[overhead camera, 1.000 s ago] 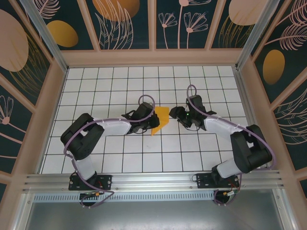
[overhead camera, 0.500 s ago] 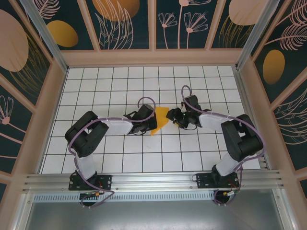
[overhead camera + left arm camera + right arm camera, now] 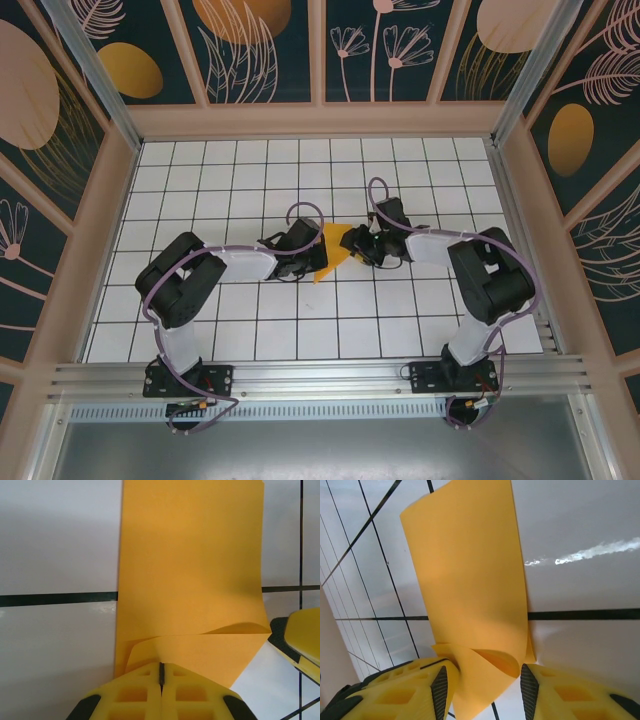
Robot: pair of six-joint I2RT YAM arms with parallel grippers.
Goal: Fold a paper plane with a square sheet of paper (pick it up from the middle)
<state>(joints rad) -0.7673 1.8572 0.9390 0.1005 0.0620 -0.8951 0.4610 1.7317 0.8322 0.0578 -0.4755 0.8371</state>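
Two arms meet at the square sheet of paper point(image 3: 337, 247), partly folded, on the middle of the worktop point(image 3: 300, 330). The left gripper point(image 3: 161, 672) pinches its edge tight; the right gripper point(image 3: 482, 680) straddles a curled corner, jaws half-wide. Next, probably: clamp that corner and crease it.
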